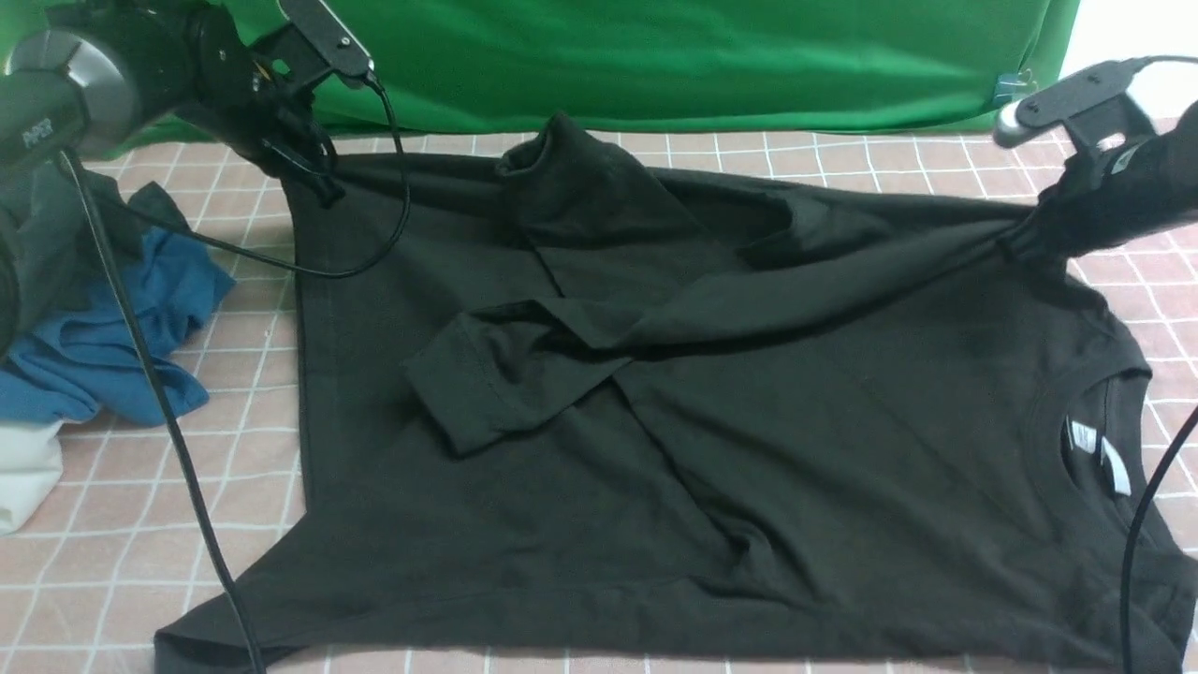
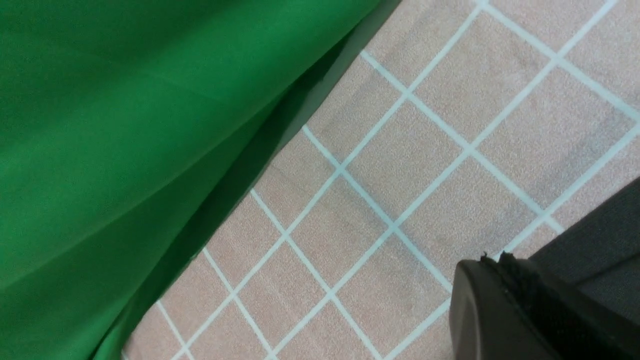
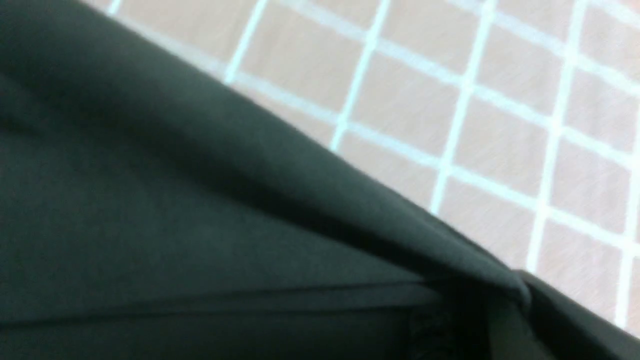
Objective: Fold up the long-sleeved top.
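The long-sleeved top (image 1: 749, 421), pinched along its far edge.
It lies spread across the middle of the pink checked cloth (image 1: 112, 571), sleeves folded over its body, collar at 3 o'clock. The left gripper (image 1: 316, 183) is clamped tight on its 10 o'clock corner. The right gripper (image 1: 1025, 241) is closed on fabric at 2 o'clock, pulling it taut.

Front camera looking forward, wrist cameras close, all sharing long-sleeved top (image 1: 655, 440)
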Controlling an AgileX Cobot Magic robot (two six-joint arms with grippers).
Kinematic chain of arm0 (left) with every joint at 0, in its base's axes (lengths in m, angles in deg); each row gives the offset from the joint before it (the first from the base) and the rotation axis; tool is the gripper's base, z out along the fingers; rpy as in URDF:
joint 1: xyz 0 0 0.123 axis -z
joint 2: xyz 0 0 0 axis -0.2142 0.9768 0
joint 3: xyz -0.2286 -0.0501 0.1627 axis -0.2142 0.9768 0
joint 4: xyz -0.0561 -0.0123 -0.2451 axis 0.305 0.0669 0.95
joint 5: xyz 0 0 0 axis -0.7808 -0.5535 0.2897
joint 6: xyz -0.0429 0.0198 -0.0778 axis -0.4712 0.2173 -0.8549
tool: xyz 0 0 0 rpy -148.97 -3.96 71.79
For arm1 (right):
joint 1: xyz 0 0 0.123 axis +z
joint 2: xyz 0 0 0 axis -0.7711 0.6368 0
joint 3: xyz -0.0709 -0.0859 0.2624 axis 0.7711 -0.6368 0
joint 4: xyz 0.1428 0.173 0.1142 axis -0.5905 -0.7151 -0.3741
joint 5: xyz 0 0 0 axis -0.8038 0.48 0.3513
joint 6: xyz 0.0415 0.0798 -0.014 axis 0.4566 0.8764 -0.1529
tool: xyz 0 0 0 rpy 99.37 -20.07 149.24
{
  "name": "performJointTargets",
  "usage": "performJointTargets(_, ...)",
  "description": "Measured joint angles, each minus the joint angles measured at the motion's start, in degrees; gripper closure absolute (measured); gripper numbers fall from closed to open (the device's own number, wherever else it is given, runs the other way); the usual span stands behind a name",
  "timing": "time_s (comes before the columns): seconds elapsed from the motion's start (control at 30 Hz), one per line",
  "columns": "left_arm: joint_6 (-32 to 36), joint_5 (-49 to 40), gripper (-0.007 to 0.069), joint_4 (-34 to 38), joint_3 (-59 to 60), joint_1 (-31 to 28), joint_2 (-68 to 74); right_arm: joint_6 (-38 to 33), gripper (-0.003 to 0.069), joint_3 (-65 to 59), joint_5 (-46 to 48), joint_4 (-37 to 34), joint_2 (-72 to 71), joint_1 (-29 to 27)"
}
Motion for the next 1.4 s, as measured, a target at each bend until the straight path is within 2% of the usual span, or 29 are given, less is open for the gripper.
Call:
performJointTargets(0.1,0.0,1.38,0.0604,0.0,0.0,0.0,0.05,0.0,0.0603,0.0,-3.88,0.0,0.19,-0.11)
performJointTargets(0.17,0.0,2.42,0.0604,0.0,0.0,-0.02,0.24,0.0,0.0568,0.0,-5.88,0.18,0.61,-0.11)
performJointTargets(0.23,0.0,3.8,0.059,-0.35,-0.04,-0.33,0.72,0.16,0.0469,0.0,-6.99,0.66,1.14,-0.3)
performJointTargets(0.27,0.0,3.92,0.0588,-0.48,-0.04,-0.34,0.82,0.35,0.0445,0.0,-7.07,0.66,1.12,-0.38)
performJointTargets(0.33,0.0,5.67,0.0539,-1.4,-0.04,-0.95,2.09,2.69,0.0263,0.0,-6.8,0.66,1.23,-0.77)
performJointTargets(0.43,0.0,6.61,0.0489,-1.6,-0.04,-1.21,2.82,4.1,0.0174,0.0,-5.42,0.66,0.95,-0.89)
performJointTargets(0.47,0.0,8.0,0.0417,-1.66,-0.04,-1.27,3.38,5.35,0.0132,0.0,-3.36,0.66,0.38,-0.89)
performJointTargets(0.5,0.0,8.92,0.0382,-1.7,-0.04,-1.27,3.74,6.44,0.0123,0.0,-1.4,0.66,-0.27,-0.78)
performJointTargets(0.53,0.0,9.84,0.0326,-1.7,-0.04,-1.27,3.91,7.45,0.0123,0.0,0.64,0.66,-1.15,-0.7)
performJointTargets(0.57,0.0,9.84,0.0316,-1.7,-0.04,-1.27,3.91,7.63,0.0124,0.0,1.02,0.66,-1.37,-0.7)
performJointTargets(0.67,-4.45,9.95,0.0167,-1.7,-0.04,-1.27,3.45,11.09,0.0197,0.0,8.48,0.66,-5.92,-0.11)
performJointTargets(0.73,-7.57,9.0,0.0139,-1.7,-0.04,-1.27,3.06,11.72,0.0235,-0.12,10.33,0.66,-7.89,0.62)
performJointTargets(0.77,-11.84,6.64,0.0137,-1.7,-0.04,-1.21,1.6,11.99,0.0284,-0.48,12.12,0.66,-9.83,2.44)
performJointTargets(0.87,-15.68,-1.17,0.0229,-0.49,-0.04,-0.53,-2.35,11.99,0.0352,-1.21,15.2,0.66,-13.26,7.31)
performJointTargets(0.9,-15.88,-5.32,0.0348,1.83,-0.04,-0.22,-4.67,12.13,0.0365,-1.21,16.57,0.66,-14.11,9.72)
performJointTargets(0.93,-15.69,-6.06,0.0348,2.29,-0.04,-0.13,-5.0,12.19,0.0369,-1.21,17.22,0.66,-14.44,10.52)
performJointTargets(0.97,-15.03,-9.04,0.0417,3.84,-0.04,0.02,-6.24,12.31,0.0374,-1.21,18.14,0.66,-14.89,11.75)
performJointTargets(1.0,-11.97,-15.41,0.0517,9.77,-0.04,0.14,-8.08,12.89,0.038,-1.21,21.07,0.66,-15.93,14.94)
performJointTargets(1.03,-7.41,-21.38,0.058,17.52,0.07,0.21,-9.64,13.1,0.0385,-1.27,24.23,0.66,-16.9,17.76)
performJointTargets(1.13,0.68,-29.39,0.0602,27.09,2.04,0.78,-11.1,13.23,0.0396,-1.72,28.4,0.66,-18.38,21.11)
performJointTargets(1.2,3.31,-32.4,0.0606,32.04,4.96,1.86,-11.99,13.24,0.041,-2.85,31.13,0.66,-20.12,23.42)
performJointTargets(1.27,4.84,-33.96,0.0601,33.23,9.37,3.37,-12.16,13.24,0.0425,-5.16,33.16,0.66,-23.46,25.84)
performJointTargets(1.37,5.44,-31.64,0.0573,32.44,13.52,4.81,-12.09,13.3,0.043,-8.34,33.96,0.66,-27.01,27.98)
performJointTargets(1.4,5.66,-28.43,0.0532,31.18,15.99,5.85,-12.09,13.11,0.0431,-10.7,34.08,0.66,-29.74,29.16)
